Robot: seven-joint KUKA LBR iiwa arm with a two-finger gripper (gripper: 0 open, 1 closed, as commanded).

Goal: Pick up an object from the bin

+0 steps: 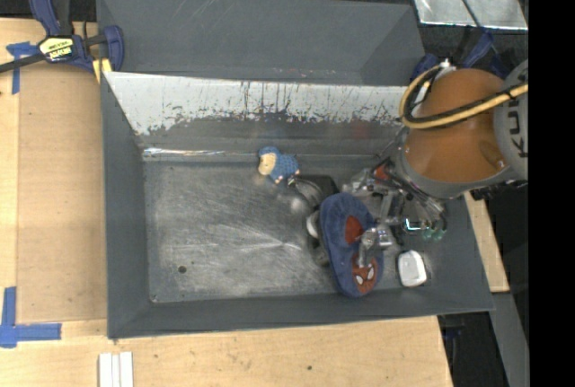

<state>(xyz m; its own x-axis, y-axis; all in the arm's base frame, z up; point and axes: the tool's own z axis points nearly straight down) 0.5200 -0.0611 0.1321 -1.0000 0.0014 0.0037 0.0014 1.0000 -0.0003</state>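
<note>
Writing: dark letters on the arm's white link (pixel 514 132) are running off the edge, unreadable.
Arm: reaching in from 3 o'clock, its orange cover (pixel 454 138) leaning over the bin's (pixel 126 224) 3 o'clock edge.
Gripper (pixel 382 228): hanging over the blue slipper's (pixel 344 233) 3 o'clock edge; open or closed, cannot tell.
Thing: the blue slipper, red-patched, is lying at 4 o'clock, a white block (pixel 411 268) just beside it.

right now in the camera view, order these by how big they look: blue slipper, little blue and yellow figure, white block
1. blue slipper, clearly largest
2. blue and yellow figure
3. white block
The last two look close; the figure seems only slightly bigger.
</note>
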